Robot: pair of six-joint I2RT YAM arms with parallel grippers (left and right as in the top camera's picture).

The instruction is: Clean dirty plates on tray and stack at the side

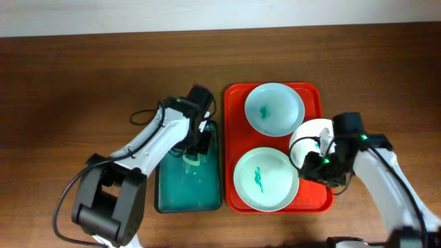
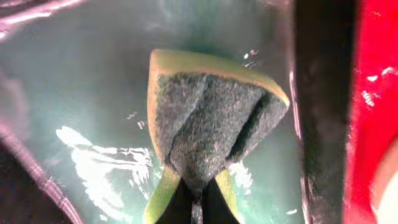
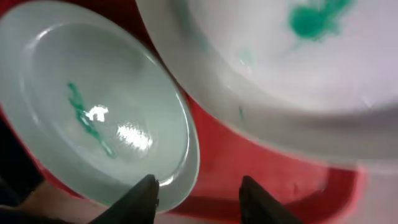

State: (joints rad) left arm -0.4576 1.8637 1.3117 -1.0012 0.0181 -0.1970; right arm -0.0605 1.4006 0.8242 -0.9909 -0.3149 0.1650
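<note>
The red tray [image 1: 235, 135] holds three plates. A far plate [image 1: 274, 109] has a small teal smear. A near plate [image 1: 266, 179] has a teal streak. A third white plate [image 1: 309, 136] sits tilted at the tray's right side, partly under my right arm. My right gripper [image 1: 318, 165] is open low over the tray's right front. In the right wrist view its fingers [image 3: 202, 196] straddle bare red tray [image 3: 249, 155], with the left finger at the rim of the streaked plate [image 3: 93, 112]. A smeared plate [image 3: 298, 56] fills the upper right. My left gripper [image 1: 196, 150] is shut on a sponge [image 2: 211, 118].
A dark teal-green basin [image 1: 186, 189] with water lies left of the tray, and the sponge hangs over it [image 2: 81, 81]. The basin's dark rim [image 2: 320, 112] and the red tray edge [image 2: 373, 106] run along the right of the left wrist view. Brown tabletop [image 1: 83, 83] lies all around.
</note>
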